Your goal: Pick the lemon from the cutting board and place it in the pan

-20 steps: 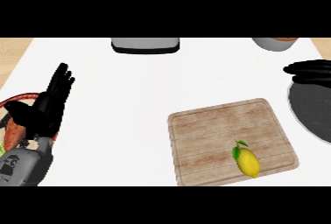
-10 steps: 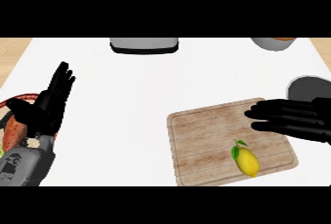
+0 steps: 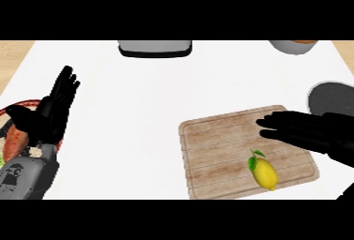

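The lemon (image 3: 264,172) is lying on the wooden cutting board (image 3: 207,154), in the board's lower right part, with its green leaf at the end pointing up the view. The cutting board is sitting on the white counter (image 3: 138,98), right of centre. The right hand (image 3: 314,135) is coming in from the right edge and is hovering over the board's upper right part, just beyond the lemon and apart from it. Its fingers (image 3: 280,125) are lying straight and spread, pointing left, and are holding nothing. The dark grey pan (image 3: 333,96) is showing at the right edge, just beyond the board's upper right corner, with its near side hidden by the right hand. The left hand (image 3: 50,115) is resting at the left edge with its fingers (image 3: 66,84) straight and pointing up, grasping nothing. A red-rimmed dish (image 3: 10,123) is partly showing behind it. A grey container (image 3: 153,48) and a bowl (image 3: 294,46) are standing along the far edge of the counter.
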Controlling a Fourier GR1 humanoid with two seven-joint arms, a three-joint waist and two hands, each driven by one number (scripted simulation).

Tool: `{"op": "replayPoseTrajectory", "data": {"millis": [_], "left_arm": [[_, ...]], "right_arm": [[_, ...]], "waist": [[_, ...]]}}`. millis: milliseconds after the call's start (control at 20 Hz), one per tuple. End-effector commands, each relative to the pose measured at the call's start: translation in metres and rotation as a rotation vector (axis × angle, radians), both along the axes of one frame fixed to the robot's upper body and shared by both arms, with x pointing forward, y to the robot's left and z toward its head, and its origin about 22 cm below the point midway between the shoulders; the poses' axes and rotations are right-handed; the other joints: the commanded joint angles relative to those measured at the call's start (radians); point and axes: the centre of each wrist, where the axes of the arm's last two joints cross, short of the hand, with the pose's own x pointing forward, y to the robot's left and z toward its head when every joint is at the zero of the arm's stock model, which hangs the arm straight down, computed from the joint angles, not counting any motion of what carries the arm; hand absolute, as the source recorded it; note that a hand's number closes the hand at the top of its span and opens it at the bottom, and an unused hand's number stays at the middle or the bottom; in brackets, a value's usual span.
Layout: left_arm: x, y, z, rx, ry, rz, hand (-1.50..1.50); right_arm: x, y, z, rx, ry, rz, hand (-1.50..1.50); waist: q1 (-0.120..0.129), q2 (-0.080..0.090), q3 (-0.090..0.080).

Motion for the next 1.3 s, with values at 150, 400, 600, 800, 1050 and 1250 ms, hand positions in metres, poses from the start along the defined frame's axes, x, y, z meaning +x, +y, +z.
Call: {"op": "replayPoseTrajectory", "data": {"millis": [150, 400, 600, 800, 1050, 1250], "left_arm": [[-0.003, 0.005, -0.008, -0.004, -0.007, -0.008, 0.00], [0.016, -0.011, 0.017, -0.007, 0.000, -0.014, 0.00], [0.009, -0.009, 0.002, 0.011, -0.007, 0.001, 0.00], [-0.003, 0.014, 0.013, 0.011, -0.010, -0.002, 0.00], [0.001, 0.000, 0.006, 0.003, -0.001, 0.004, 0.00], [-0.009, 0.006, -0.003, 0.000, 0.006, -0.004, 0.00]], "right_arm": [[0.014, 0.009, -0.012, -0.075, 0.016, -0.036, -1.50], [0.020, 0.013, -0.028, -0.142, 0.064, 0.021, -1.50], [0.014, 0.030, -0.061, -0.160, 0.058, 0.052, -1.50], [0.013, 0.020, -0.061, -0.194, 0.052, 0.066, -1.50], [0.011, 0.018, -0.061, -0.311, 0.004, 0.058, -1.50], [-0.011, 0.027, -0.078, -0.378, -0.072, 0.046, -1.50]], "waist": [[0.004, 0.001, 0.000], [0.001, 0.002, 0.000], [0.002, 0.002, 0.000], [0.002, 0.000, 0.000], [0.001, 0.001, 0.000], [-0.001, -0.001, 0.000]]}}
